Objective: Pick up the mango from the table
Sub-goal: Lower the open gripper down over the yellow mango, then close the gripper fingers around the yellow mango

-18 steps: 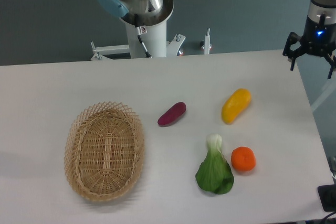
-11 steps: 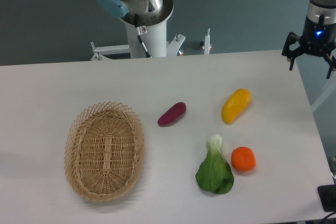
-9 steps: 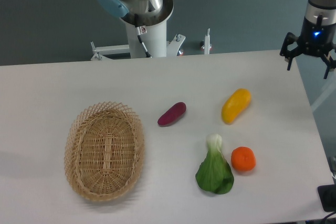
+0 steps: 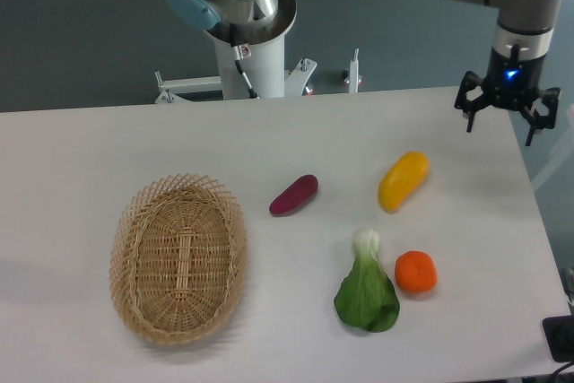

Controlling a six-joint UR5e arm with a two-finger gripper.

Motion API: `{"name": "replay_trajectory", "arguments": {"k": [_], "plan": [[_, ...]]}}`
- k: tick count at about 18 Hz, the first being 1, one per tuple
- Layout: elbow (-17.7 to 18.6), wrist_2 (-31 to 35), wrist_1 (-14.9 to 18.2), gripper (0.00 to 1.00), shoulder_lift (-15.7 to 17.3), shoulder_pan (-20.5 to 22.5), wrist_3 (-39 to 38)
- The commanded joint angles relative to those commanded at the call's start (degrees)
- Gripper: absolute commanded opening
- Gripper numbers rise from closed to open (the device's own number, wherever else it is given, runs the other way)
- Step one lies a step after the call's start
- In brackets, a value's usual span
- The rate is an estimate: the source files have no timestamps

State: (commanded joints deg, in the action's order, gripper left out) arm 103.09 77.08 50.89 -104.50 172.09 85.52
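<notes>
The mango is a smooth yellow elongated fruit, lying at an angle on the white table, right of centre. My gripper hangs above the table's far right corner, up and to the right of the mango and well apart from it. Its fingers are spread open and hold nothing.
A round orange and a green leafy vegetable lie in front of the mango. A dark purple oblong vegetable lies to its left. A wicker basket stands at the left. The arm's base is behind the far edge.
My gripper has moved left from the right edge of the view, in over the table's far right corner, nearer the mango. It stays open. The objects have not moved.
</notes>
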Motion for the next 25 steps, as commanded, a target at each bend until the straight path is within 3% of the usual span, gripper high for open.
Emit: {"name": "replay_trajectory", "arguments": {"k": [8,13,25], "plan": [[6.9,0.3,-0.3,1.0,-0.3,-1.9,0.4],[8.3,7.6,-0.7,1.0,-2.8,-6.2,0.0],[8.8,7.5,-5.3,1.0,-5.8,-7.9,-0.5]]}}
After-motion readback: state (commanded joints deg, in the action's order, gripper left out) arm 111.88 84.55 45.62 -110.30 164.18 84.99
